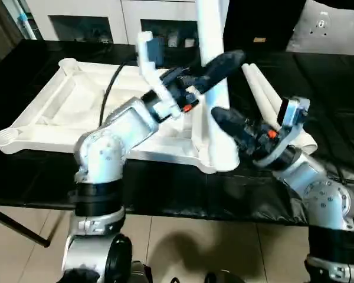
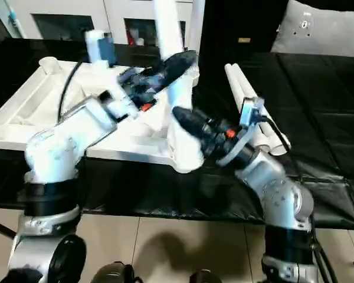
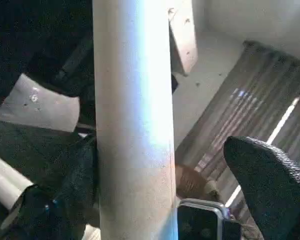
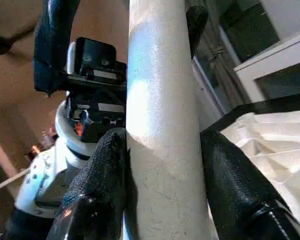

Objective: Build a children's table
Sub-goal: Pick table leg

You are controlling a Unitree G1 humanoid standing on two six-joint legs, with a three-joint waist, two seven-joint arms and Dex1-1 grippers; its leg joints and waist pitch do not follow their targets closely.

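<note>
Table leg (image 4: 162, 125) between right claw (image 4: 162, 175) fingers

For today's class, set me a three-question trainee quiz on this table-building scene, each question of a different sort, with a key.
1. True or false: the upright leg stands at a corner of the upturned table top.
2. Multiple choice: the right gripper is
A. open above the spare legs
B. shut on the upright leg
C. resting on the black-covered work surface
3. Fill in: the spare legs lie on the black-covered work surface, on the robot's ____ side of the table top.

Key:
1. True.
2. B. Its fingers press both sides of the leg; the left gripper brackets it higher up.
3. Right.
</note>
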